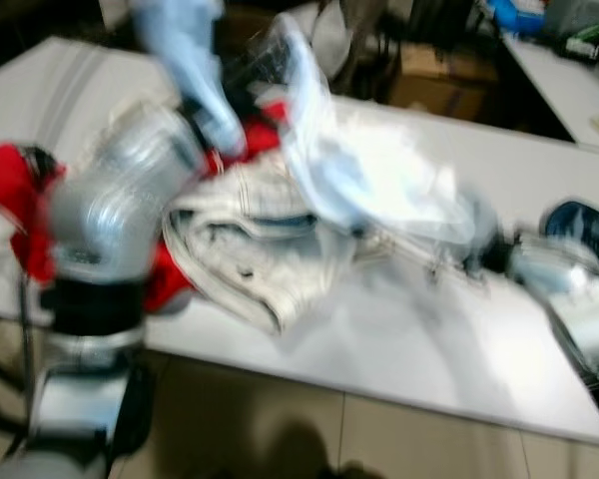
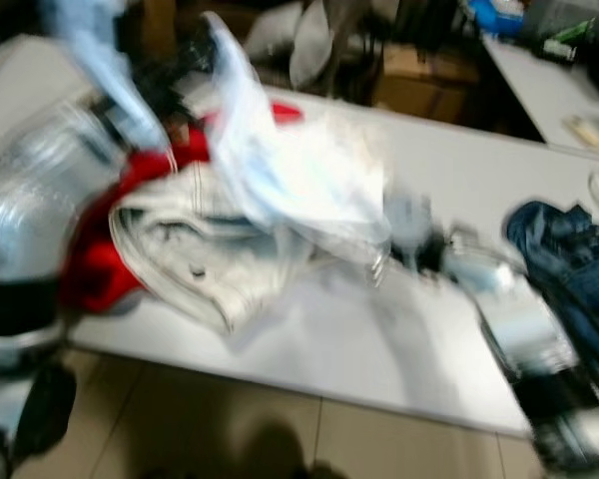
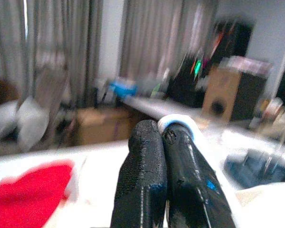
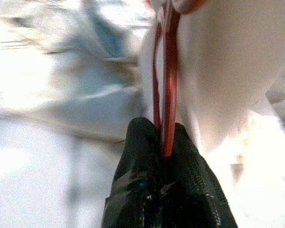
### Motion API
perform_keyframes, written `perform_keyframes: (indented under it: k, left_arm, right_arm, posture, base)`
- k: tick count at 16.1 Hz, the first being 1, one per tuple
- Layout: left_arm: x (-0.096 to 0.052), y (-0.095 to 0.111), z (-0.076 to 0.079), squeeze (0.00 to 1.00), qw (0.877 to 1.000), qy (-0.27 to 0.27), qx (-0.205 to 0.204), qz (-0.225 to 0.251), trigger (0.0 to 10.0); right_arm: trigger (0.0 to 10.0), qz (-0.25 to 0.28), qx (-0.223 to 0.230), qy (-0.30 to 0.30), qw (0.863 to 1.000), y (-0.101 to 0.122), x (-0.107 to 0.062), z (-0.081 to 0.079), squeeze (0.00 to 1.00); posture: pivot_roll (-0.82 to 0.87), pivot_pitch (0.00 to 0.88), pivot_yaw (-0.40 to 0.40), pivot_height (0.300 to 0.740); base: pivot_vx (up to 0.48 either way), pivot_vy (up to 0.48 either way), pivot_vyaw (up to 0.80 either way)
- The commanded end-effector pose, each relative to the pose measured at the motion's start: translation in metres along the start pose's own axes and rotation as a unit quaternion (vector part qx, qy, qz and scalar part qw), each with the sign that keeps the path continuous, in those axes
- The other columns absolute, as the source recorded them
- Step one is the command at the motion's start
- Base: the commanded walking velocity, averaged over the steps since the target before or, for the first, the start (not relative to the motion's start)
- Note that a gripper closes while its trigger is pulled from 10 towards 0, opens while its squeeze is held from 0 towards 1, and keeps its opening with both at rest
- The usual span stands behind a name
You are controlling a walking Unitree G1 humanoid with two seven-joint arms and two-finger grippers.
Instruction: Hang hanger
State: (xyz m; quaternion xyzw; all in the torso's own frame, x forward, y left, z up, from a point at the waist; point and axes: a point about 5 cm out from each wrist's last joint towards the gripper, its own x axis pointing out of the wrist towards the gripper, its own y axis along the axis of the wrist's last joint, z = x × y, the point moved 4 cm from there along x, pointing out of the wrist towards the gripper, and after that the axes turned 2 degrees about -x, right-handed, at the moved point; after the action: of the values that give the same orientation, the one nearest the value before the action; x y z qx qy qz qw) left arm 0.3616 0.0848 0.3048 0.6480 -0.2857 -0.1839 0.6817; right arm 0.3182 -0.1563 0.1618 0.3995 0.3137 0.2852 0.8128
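The hanger (image 4: pixel 167 71), a thin reddish loop, is pinched between the two black fingers (image 4: pixel 137 161) of the right gripper (image 4: pixel 162 142), which are closed tight on its lower end; the loop runs away from the fingertips against pale, blurred cloth. In the head views the right gripper (image 2: pixel 419 244) reaches in from the right over the white table (image 2: pixel 379 349), its tip at the edge of a pale blue and white garment (image 1: pixel 369 180) that the left gripper holds up in the air above the heap of clothes. The left gripper (image 3: pixel 162 137) has its two fingers pressed together on a light blue and white rim (image 3: pixel 178 124) that shows just past their tips; that rim belongs to the pale garment. The left arm (image 1: pixel 120 200) stands raised at the left, in front of the pile. Under the pale garment lie a white jacket (image 1: pixel 250 249) and a red garment (image 2: pixel 110 249), touching each other. A dark blue garment (image 2: pixel 569 259) lies apart, near the table's right end. The head views are smeared by motion
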Motion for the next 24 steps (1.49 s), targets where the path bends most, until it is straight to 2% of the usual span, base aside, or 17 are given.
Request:
perform_keyframes:
  k: [1, 2, 6, 7, 8, 10, 11, 13, 14, 15, 16, 17, 18, 19, 21, 23, 24]
  left_arm:
    - [0.001, -0.005, -0.004, 0.0, 1.0, 0.021, 0.016, -0.017, 10.0]
    - [0.01, -0.01, -0.01, 0.0, 0.999, 0.046, 0.016, -0.021, 10.0]
    - [0.035, 0.025, -0.025, 0.0, 0.995, 0.089, -0.01, 0.053, 10.0]
    - [0.044, 0.043, -0.045, 0.0, 0.986, 0.141, -0.022, 0.088, 10.0]
    - [0.045, 0.048, -0.062, 0.0, 0.978, 0.188, -0.02, 0.092, 10.0]
    - [0.044, 0.048, -0.088, 0.0, 0.962, 0.259, -0.006, 0.089, 10.0]
    - [0.044, 0.043, -0.095, 0.0, 0.96, 0.269, 0.008, 0.078, 10.0]
    - [0.044, 0.013, -0.101, 0.0, 0.958, 0.276, 0.079, 0.019, 10.0]
    - [0.038, -0.024, -0.105, 0.0, 0.955, 0.269, 0.122, -0.039, 10.0]
    - [0.036, -0.034, -0.106, 0.0, 0.953, 0.266, 0.135, -0.055, 10.0]
    - [0.032, -0.056, -0.104, 0.0, 0.957, 0.244, 0.132, -0.083, 10.0]
    - [0.027, -0.08, -0.098, 0.0, 0.966, 0.195, 0.125, -0.111, 10.0]
    - [0.023, -0.095, -0.086, 0.0, 0.979, 0.123, 0.104, -0.127, 10.0]
    - [0.015, -0.102, -0.077, 1.0, 0.983, 0.071, 0.103, -0.135, 10.0]
    - [-0.009, -0.107, -0.072, 1.0, 0.976, 0.023, 0.13, -0.175, 10.0]
    - [-0.03, -0.106, -0.067, 1.0, 0.968, -0.012, 0.148, -0.204, 10.0]
    - [-0.051, -0.101, -0.062, 1.0, 0.962, -0.036, 0.152, -0.222, 10.0]
  right_arm:
    - [10.0, 0.022, -0.015, 0.018, 0.999, 0.017, -0.005, -0.001, 0.0]
    - [10.0, 0.0, -0.004, 0.048, 0.999, 0.012, -0.019, -0.011, 0.0]
    - [10.0, -0.058, 0.008, 0.108, 0.992, 0.01, -0.049, -0.024, 0.0]
    - [10.0, -0.075, 0.011, 0.125, 0.989, 0.01, -0.059, -0.026, 0.0]
    - [10.0, -0.082, 0.01, 0.127, 0.988, 0.011, -0.063, -0.025, 0.0]
    - [10.0, -0.088, 0.014, 0.116, 0.989, 0.017, -0.073, -0.017, 0.0]
    - [10.0, -0.088, 0.017, 0.112, 0.99, 0.021, -0.079, -0.014, 0.0]
    - [10.0, -0.078, 0.024, 0.105, 0.991, 0.031, -0.088, -0.009, 0.0]
    - [10.0, -0.074, 0.034, 0.098, 0.992, 0.033, -0.096, -0.008, 0.0]
    - [10.0, -0.073, 0.038, 0.095, 0.992, 0.033, -0.098, -0.008, 0.0]
    - [10.0, -0.075, 0.046, 0.085, 0.992, 0.033, -0.102, -0.006, 0.0]
    - [10.0, -0.074, 0.051, 0.063, 0.994, 0.033, -0.107, -0.001, 0.0]
    - [10.0, -0.063, 0.052, 0.037, 0.996, 0.036, -0.11, 0.006, 0.0]
    - [10.0, -0.043, 0.045, -0.021, 0.998, 0.041, -0.115, 0.023, 0.0]
    - [10.0, -0.011, 0.048, -0.106, 0.993, 0.047, -0.121, 0.046, 0.0]
    - [10.0, -0.005, 0.06, -0.135, 0.989, 0.046, -0.119, 0.049, 0.0]
    - [10.0, -0.005, 0.073, -0.155, 0.985, 0.04, -0.114, 0.047, 0.0]
  posture:
    - [0.04, 0.025, -0.08, 0.74]
    - [0.02, 0.025, -0.066, 0.74]
    - [0.03, 0.013, -0.066, 0.74]
    - [0.03, 0.009, -0.069, 0.74]
    - [0.03, 0.005, -0.069, 0.74]
    - [0.02, 0.0, -0.066, 0.74]
    - [0.02, 0.0, -0.063, 0.74]
    - [0.01, 0.0, -0.06, 0.74]
    - [0.01, 0.0, -0.056, 0.74]
    - [0.01, 0.0, -0.056, 0.74]
    - [0.01, 0.003, -0.053, 0.74]
    - [0.01, 0.004, -0.052, 0.74]
    - [0.01, 0.008, -0.05, 0.74]
    - [0.01, 0.014, -0.05, 0.74]
    - [0.01, 0.021, -0.053, 0.74]
    - [0.02, 0.026, -0.053, 0.74]
    - [0.02, 0.026, -0.053, 0.74]
  base:
    - [0.0, 0.0, 0.0]
    - [0.0, 0.0, 0.0]
    - [0.0, 0.0, 0.0]
    - [0.0, 0.0, 0.0]
    - [0.0, 0.0, 0.0]
    - [0.0, 0.0, 0.0]
    - [0.0, 0.0, 0.0]
    - [0.0, 0.0, 0.0]
    - [0.0, 0.0, 0.0]
    - [0.0, 0.0, 0.0]
    - [0.0, 0.0, 0.0]
    - [0.0, 0.0, 0.0]
    - [0.0, 0.0, 0.0]
    - [0.0, 0.0, 0.0]
    - [0.0, 0.0, 0.0]
    - [0.0, 0.0, 0.0]
    - [0.0, 0.0, 0.0]
